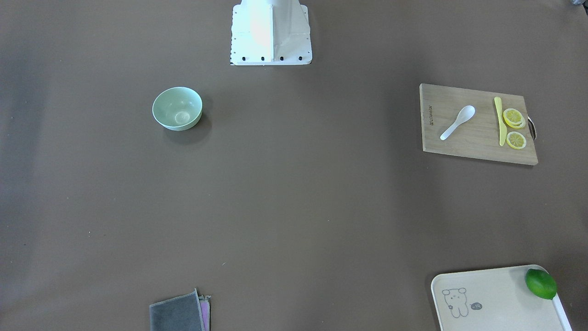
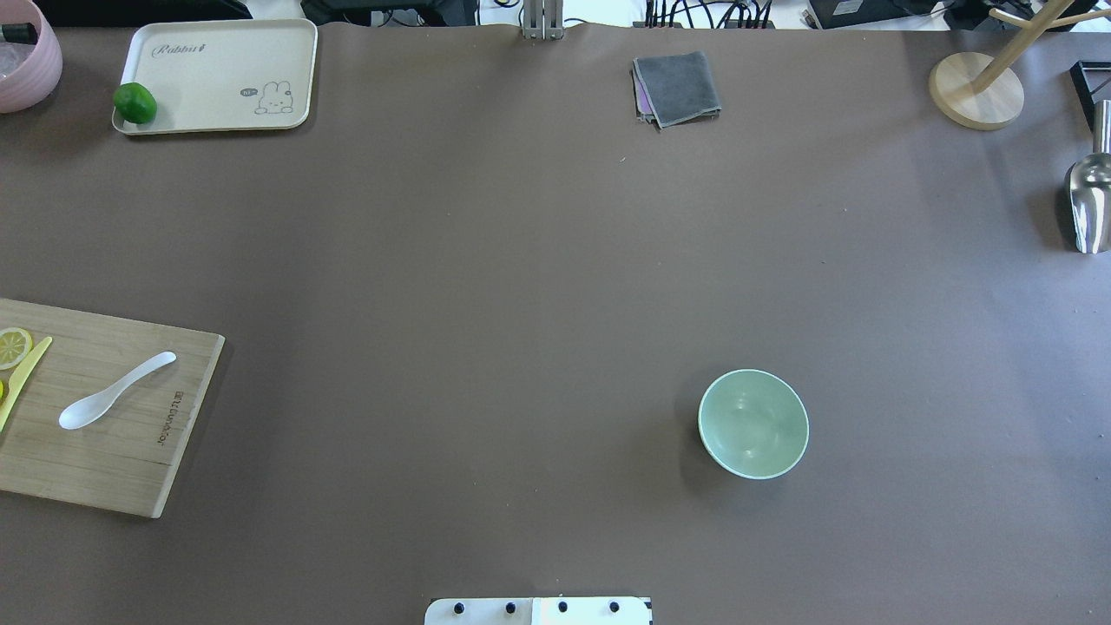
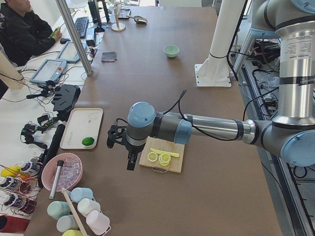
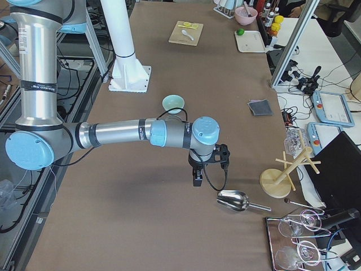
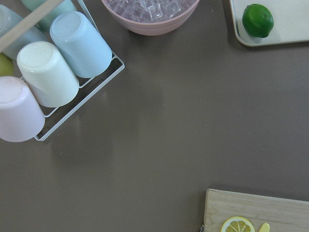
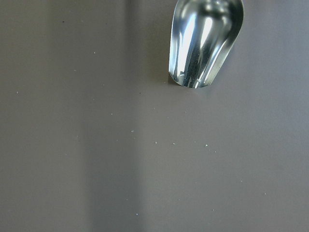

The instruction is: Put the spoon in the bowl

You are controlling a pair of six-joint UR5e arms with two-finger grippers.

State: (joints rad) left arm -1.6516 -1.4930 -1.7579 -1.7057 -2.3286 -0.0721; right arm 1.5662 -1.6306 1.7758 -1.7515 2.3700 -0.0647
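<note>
One yellow knife (image 1: 500, 121) near spoon (image 1: 458, 122)

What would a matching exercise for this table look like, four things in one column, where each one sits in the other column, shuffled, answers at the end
Things
1. spoon
2. bowl
3. lime
4. gray cloth

Places
A. in a corner of the tray
B. alone on the bare table, on the robot's right side
C. on the cutting board, beside the yellow knife
D. folded, near the table edge farthest from the robot

Pairs: 1-C, 2-B, 3-A, 4-D
</note>
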